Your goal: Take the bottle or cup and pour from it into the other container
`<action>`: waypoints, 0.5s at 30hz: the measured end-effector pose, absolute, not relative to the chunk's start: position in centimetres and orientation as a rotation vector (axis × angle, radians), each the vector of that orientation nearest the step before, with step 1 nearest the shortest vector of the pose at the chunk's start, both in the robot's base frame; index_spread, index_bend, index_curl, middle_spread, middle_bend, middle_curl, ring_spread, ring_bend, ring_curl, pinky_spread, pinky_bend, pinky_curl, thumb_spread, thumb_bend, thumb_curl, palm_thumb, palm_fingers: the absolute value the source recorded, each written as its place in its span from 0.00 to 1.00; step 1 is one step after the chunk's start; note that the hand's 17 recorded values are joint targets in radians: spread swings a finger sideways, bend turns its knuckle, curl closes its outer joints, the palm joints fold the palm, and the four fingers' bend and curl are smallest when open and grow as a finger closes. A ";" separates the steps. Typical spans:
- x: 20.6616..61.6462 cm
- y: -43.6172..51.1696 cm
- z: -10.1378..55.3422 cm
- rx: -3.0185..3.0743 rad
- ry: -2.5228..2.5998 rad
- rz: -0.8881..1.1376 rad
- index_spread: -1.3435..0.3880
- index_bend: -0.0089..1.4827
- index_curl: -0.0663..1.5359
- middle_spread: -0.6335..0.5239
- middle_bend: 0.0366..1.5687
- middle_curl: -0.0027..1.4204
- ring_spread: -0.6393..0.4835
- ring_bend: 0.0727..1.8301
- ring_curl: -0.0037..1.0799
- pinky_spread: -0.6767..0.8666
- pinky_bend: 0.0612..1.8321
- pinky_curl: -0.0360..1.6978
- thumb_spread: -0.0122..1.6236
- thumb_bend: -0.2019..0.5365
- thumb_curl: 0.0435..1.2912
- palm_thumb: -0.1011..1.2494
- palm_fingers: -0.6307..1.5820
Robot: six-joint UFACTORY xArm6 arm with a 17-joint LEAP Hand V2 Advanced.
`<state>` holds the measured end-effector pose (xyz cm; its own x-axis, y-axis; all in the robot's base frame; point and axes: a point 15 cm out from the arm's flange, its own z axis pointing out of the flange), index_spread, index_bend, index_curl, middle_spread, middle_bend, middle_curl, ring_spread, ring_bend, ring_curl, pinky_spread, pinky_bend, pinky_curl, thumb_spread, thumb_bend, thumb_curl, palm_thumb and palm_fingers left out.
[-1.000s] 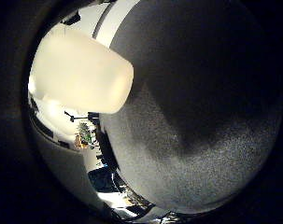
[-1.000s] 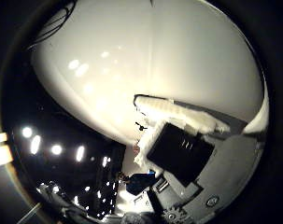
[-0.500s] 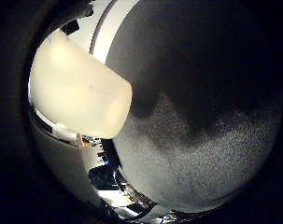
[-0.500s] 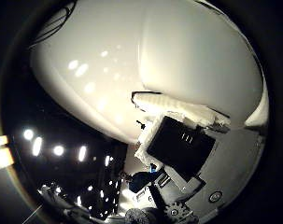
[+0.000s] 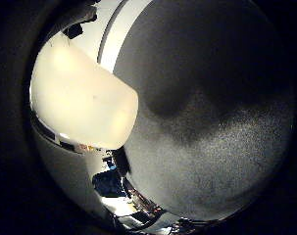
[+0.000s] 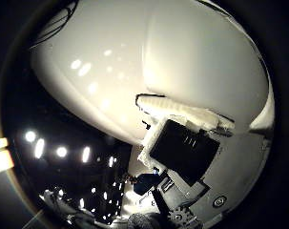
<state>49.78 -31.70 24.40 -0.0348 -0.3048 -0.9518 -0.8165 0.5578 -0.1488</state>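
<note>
Curled tight around a glossy white bottle (image 6: pixel 134 71), the hand (image 6: pixel 187 148), with a white and black finger (image 6: pixel 182 112) pressed flat against the bottle's rounded wall; bottle right up against the palm, filling most of the thumb-side view. Beside the bottle, a pale cream fingertip (image 5: pixel 82 105) and a grainy grey surface (image 5: pixel 211 122) close to the palm

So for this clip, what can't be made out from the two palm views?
- Other container: in neither view; the white container fills the thumb-side view.
- Any pouring or contents: not shown.
- Little-finger-side view: a grey surface and a pale rounded part block most of it; neither identifiable.
- Hand: its grip is only partly visible.
</note>
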 end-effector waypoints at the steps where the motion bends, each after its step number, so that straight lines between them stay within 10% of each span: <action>1: 49.7 -31.5 24.9 -0.978 1.599 0.540 0.54 0.33 0.56 0.40 0.70 0.43 0.38 0.66 0.48 0.17 0.62 0.28 0.53 0.24 0.39 0.64 0.81; 15: 48.3 -25.0 33.8 -1.251 1.513 0.564 0.52 0.29 0.61 0.39 0.69 0.44 0.38 0.66 0.49 0.18 0.62 0.30 0.49 0.23 0.44 0.66 0.81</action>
